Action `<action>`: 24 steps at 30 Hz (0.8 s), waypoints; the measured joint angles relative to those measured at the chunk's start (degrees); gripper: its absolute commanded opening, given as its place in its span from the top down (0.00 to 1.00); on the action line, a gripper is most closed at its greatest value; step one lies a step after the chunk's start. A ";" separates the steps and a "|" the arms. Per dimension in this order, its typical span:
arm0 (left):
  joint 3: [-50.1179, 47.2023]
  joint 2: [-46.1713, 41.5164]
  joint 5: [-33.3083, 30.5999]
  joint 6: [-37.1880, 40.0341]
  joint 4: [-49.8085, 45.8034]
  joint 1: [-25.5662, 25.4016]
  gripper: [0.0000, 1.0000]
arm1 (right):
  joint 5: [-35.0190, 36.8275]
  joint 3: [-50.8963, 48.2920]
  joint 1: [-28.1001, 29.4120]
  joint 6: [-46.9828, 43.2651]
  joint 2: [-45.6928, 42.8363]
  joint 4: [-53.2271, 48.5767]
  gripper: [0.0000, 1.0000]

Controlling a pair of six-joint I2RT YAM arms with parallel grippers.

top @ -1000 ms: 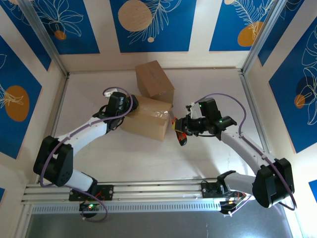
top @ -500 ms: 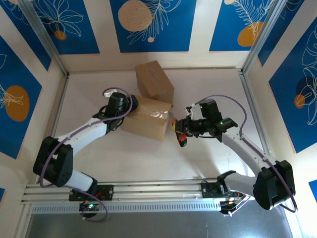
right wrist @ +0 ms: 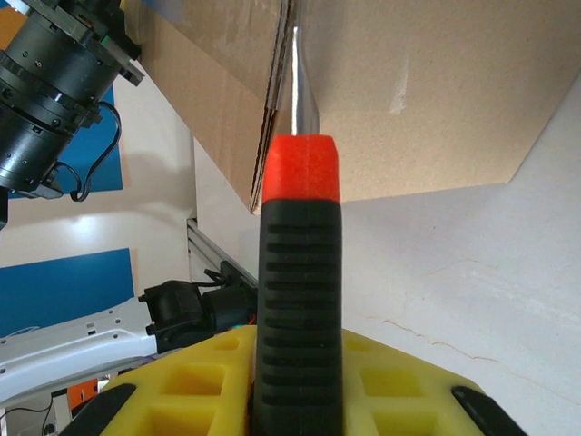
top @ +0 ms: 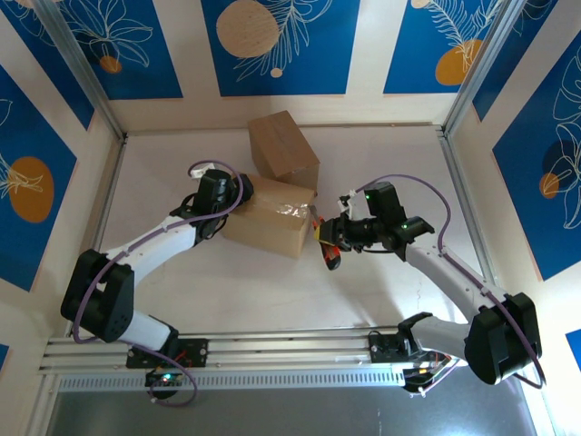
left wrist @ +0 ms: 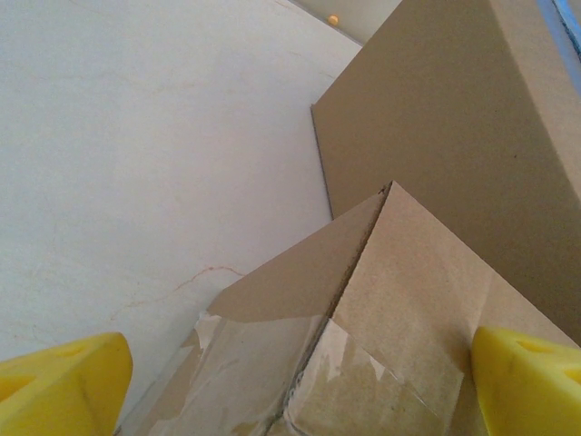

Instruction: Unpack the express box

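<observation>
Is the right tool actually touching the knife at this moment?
Touching. In the right wrist view, the knife has its black handle clamped between the right tool's yellow fingers, with no gap on either side.

The express box (top: 270,216) lies near the middle of the table (top: 399,154). A second box (top: 283,148) sits just behind it, toward the right, close against its far edge. The left end effector (top: 241,193) is at the express box's left end, with a finger (left wrist: 56,381) on either side of the box's upper corner. The right end effector (top: 334,240) is just right of the express box and carries a tool (right wrist: 300,300) between its fingers. The tool's tip points at the box's right end.
</observation>
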 measured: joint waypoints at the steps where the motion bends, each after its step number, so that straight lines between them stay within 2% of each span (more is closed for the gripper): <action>1: 0.00 0.00 0.04 0.00 0.02 0.02 0.06 | 0.09 -0.04 0.24 0.17 0.00 0.07 1.00; 24: -0.04 0.39 0.57 0.44 1.01 0.07 0.06 | 1.25 -3.06 6.34 3.85 -3.04 0.59 1.00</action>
